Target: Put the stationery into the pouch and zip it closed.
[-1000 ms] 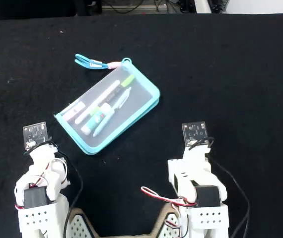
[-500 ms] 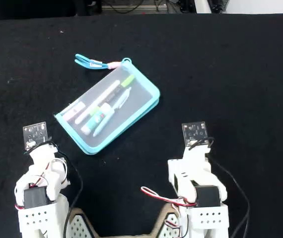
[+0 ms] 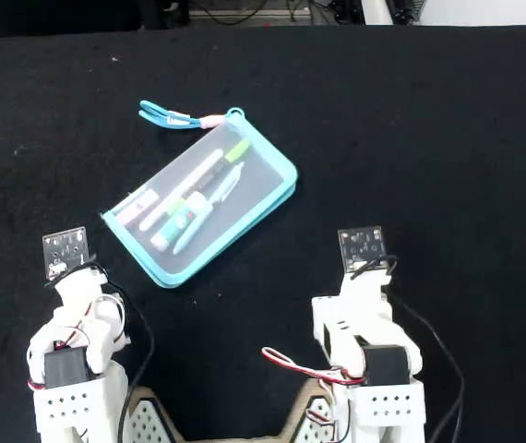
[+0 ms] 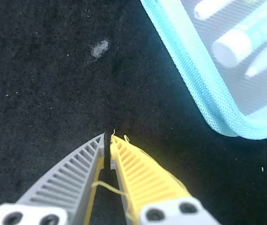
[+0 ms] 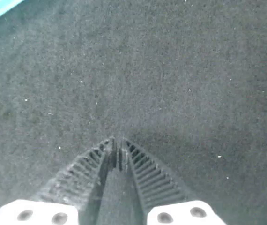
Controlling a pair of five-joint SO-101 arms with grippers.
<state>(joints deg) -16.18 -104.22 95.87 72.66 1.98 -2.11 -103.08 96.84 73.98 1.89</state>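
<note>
We see the pouch, teal-edged with a clear front, lying slanted on the black tabletop, left of centre. The stationery, pens and markers, shows through the front; we can't count the pieces, and we can't tell how far the zip is shut. A blue strap trails off its far corner. The left end effector is just near of the pouch's corner, fingers together, empty; the pouch is cut off in its view. The right end effector is over bare tabletop, fingers together, empty.
</note>
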